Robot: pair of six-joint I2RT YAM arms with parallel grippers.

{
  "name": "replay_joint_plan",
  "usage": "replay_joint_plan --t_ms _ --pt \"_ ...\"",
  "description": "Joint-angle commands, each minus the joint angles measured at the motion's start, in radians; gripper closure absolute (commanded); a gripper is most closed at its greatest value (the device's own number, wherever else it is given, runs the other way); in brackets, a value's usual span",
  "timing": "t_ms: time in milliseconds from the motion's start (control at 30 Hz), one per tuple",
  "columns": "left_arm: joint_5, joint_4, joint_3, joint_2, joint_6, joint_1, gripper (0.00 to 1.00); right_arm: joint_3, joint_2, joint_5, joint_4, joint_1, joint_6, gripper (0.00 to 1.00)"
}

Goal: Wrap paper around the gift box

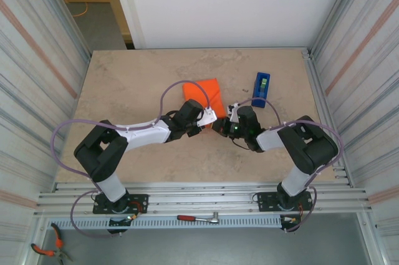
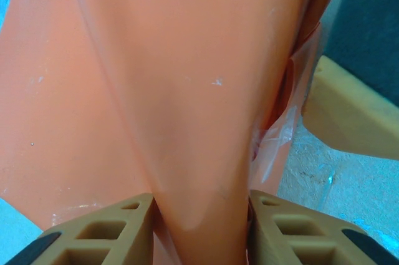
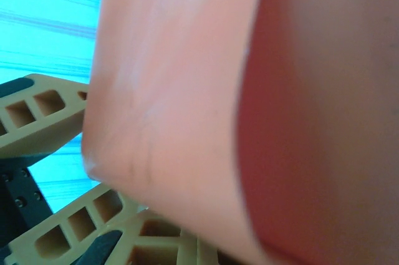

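The paper (image 1: 204, 93) is seen lying near the middle of the counter (image 1: 124, 78), slightly toward the far edge, bunched into a folded orange shape. A raised fold of it is pinched between the left fingers (image 2: 106, 234), which are closed on it. Pieces of clear tape (image 2: 274, 140) are seen stuck to the sheet. The right fingers (image 1: 233, 114) are held just beside the paper's near right corner and are fully closed; whether paper is caught between them cannot be told. A blue tape dispenser (image 1: 262, 89) is set nearer the right edge.
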Motion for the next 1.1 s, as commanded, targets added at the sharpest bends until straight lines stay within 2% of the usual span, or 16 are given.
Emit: replay_joint_plan --t_ms 0,833,1067 --pt "0.032 -0.082 -0.007 0.038 -0.01 -0.011 0.62 0.001 -0.048 0.001 -0.03 0.008 0.005 1.0" --pt "0.04 -0.071 -0.011 0.008 -0.013 -0.005 0.61 0.086 -0.026 0.005 -0.06 0.023 0.002 1.0" --pt "0.061 -0.067 -0.011 -0.037 -0.022 0.022 0.56 0.09 -0.026 0.007 -0.06 0.021 0.004 1.0"
